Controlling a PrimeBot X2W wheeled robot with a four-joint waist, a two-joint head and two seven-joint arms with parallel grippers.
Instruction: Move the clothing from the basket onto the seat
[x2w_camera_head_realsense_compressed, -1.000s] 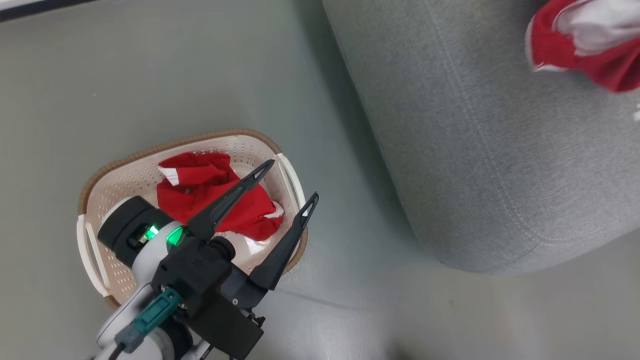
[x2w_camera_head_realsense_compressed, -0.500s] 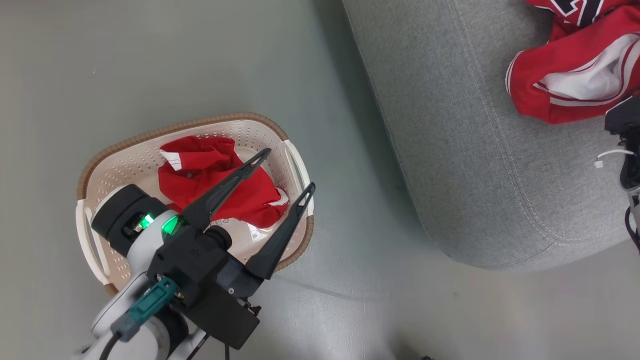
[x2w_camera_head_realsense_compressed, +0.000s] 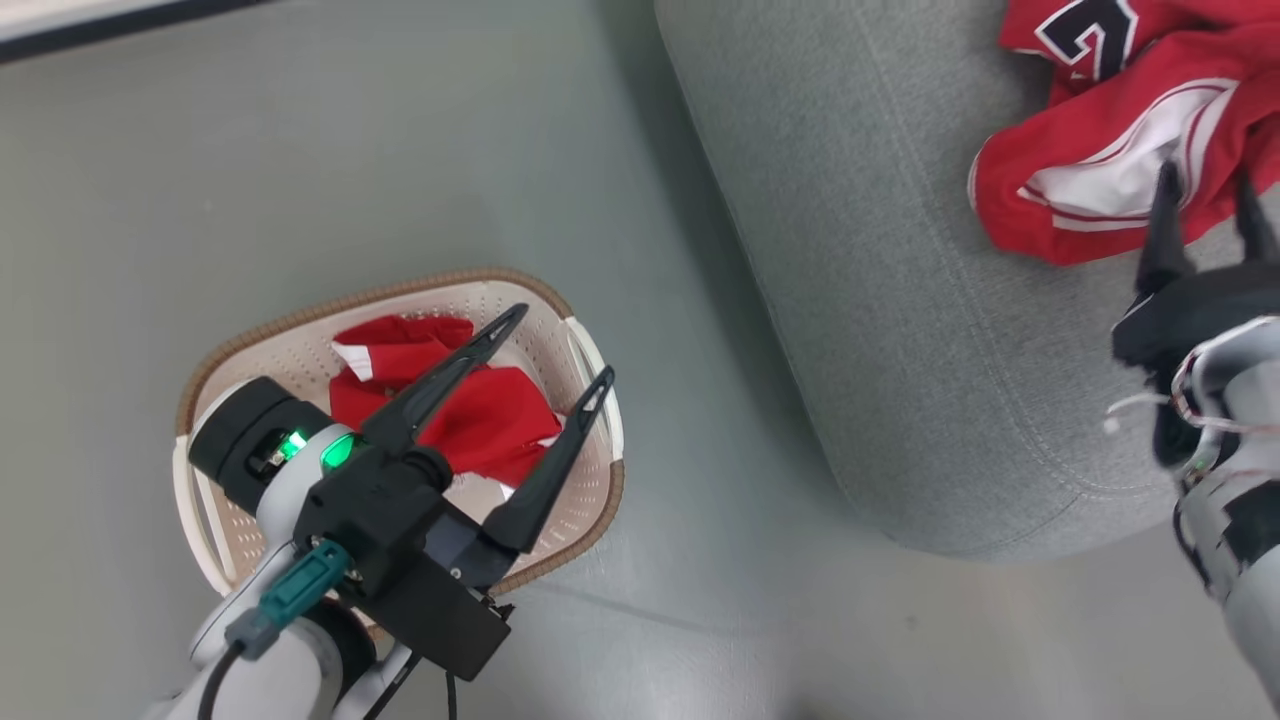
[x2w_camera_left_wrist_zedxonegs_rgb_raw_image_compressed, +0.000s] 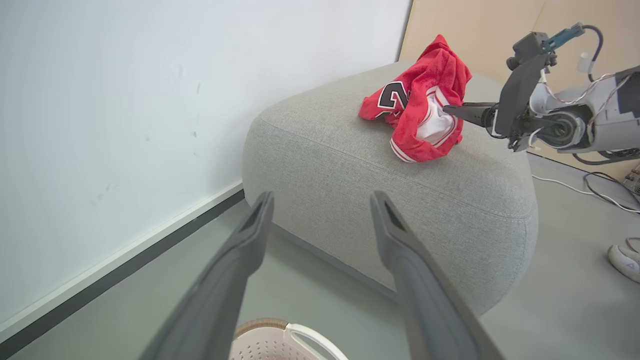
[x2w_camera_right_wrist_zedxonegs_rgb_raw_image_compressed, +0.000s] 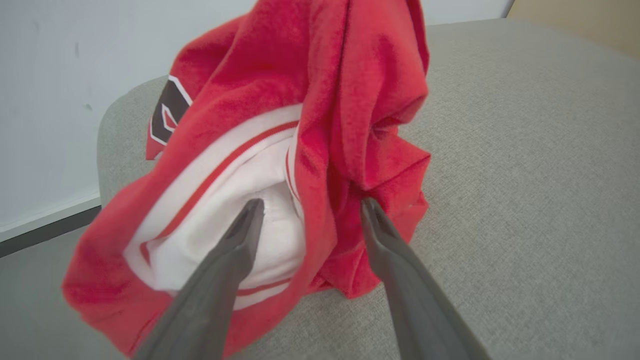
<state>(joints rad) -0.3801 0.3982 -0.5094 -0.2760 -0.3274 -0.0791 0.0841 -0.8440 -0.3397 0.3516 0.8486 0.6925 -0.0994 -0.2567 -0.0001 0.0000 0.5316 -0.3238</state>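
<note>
A red garment (x2w_camera_head_realsense_compressed: 480, 420) lies crumpled in the cream basket (x2w_camera_head_realsense_compressed: 300, 320) on the floor. My left gripper (x2w_camera_head_realsense_compressed: 564, 341) hangs open above it, holding nothing; the left wrist view looks between its fingers (x2w_camera_left_wrist_zedxonegs_rgb_raw_image_compressed: 321, 196) towards the grey sofa (x2w_camera_left_wrist_zedxonegs_rgb_raw_image_compressed: 450, 200). The red jersey with a navy number (x2w_camera_head_realsense_compressed: 1090, 130) lies bunched on the sofa (x2w_camera_head_realsense_compressed: 900, 300). My right gripper (x2w_camera_head_realsense_compressed: 1204, 175) is open, its tips at the jersey's white-lined edge (x2w_camera_right_wrist_zedxonegs_rgb_raw_image_compressed: 325, 100). The right wrist view shows its fingers (x2w_camera_right_wrist_zedxonegs_rgb_raw_image_compressed: 311, 201) spread in front of the cloth, not closed on it.
Grey floor (x2w_camera_head_realsense_compressed: 700, 560) separates the basket from the sofa. A white wall with a dark skirting strip (x2w_camera_left_wrist_zedxonegs_rgb_raw_image_compressed: 100, 280) runs behind both. Cables and a shoe (x2w_camera_left_wrist_zedxonegs_rgb_raw_image_compressed: 625, 260) lie on the floor past the sofa's far side.
The head view has shifted. My right gripper has come further into view and now points at the jersey on the sofa. The left gripper stays open over the basket.
</note>
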